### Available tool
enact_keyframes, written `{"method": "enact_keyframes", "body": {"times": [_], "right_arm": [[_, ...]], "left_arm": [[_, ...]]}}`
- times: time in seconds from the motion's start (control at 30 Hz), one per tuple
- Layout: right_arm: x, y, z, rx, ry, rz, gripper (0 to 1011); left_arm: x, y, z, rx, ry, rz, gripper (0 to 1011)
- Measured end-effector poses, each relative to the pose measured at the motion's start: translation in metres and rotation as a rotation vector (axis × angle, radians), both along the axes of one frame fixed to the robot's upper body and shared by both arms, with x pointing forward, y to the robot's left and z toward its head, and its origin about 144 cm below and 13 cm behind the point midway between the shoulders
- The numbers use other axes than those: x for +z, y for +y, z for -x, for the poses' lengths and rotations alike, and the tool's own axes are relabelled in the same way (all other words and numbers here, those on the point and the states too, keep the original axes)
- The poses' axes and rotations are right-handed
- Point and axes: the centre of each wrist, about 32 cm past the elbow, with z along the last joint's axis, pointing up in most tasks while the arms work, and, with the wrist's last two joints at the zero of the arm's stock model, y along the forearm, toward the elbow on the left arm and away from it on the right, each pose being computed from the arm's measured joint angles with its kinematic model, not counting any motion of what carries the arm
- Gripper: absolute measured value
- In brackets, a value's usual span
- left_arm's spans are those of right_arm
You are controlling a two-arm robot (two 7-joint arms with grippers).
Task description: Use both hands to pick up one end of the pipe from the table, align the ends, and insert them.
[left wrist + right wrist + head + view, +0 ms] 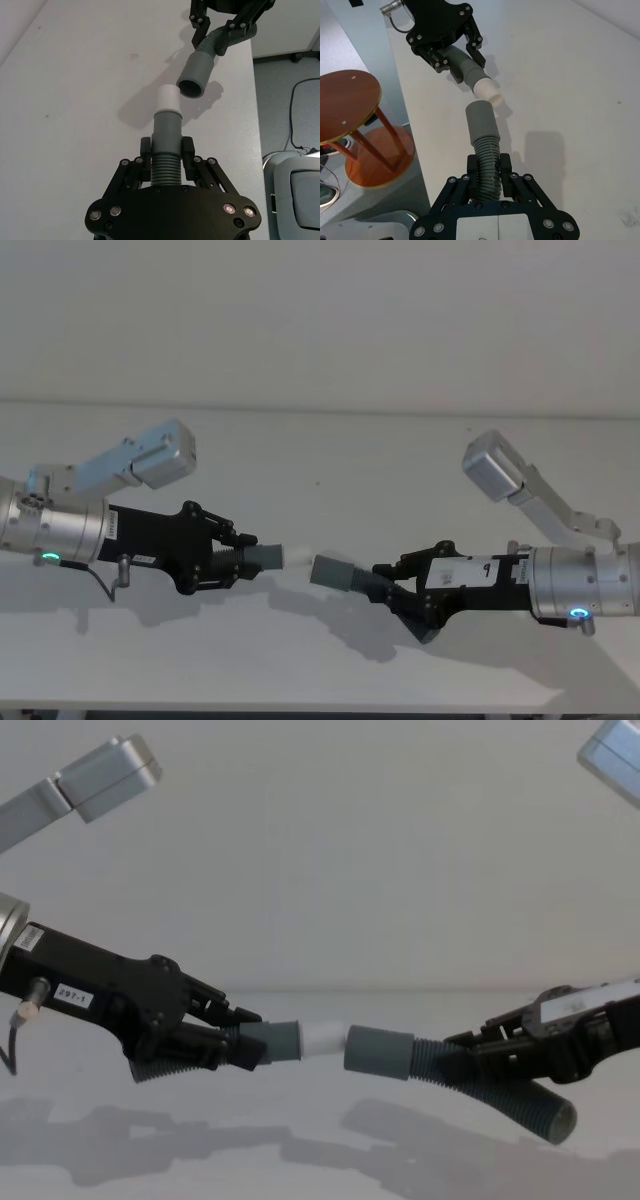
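My left gripper [240, 545] is shut on the ribbed part of one pipe piece, and its grey cuff with a white tip [297, 557] points to the right. My right gripper [385, 575] is shut on the ribs of the other pipe piece. That piece's plain grey cuff [335, 572] faces left, while its ribbed tail [540, 1108] hangs below the fingers. Both pieces hover above the white table [330, 460]. The white tip [168, 97] sits just beside the cuff's open mouth [191, 89], slightly off line and outside it. From the side, the tip [322, 1038] nearly meets the cuff [378, 1052].
The table's front edge [320, 708] runs just below both arms. A round wooden stool [345, 105] stands on the floor beside the table. A grey device with a cable [297, 185] lies on the floor off the table's other side.
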Motion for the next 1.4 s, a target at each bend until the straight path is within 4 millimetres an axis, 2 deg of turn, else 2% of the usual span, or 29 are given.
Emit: {"method": "enact_keyframes", "body": {"times": [1.4], "right_arm": [[-0.0028,0.0077,-0.0091,-0.018,0.007,0.006,265]], "left_arm": [[-0.0038,-0.0004,-0.0042,0.015,-0.019,-0.034,353]]}}
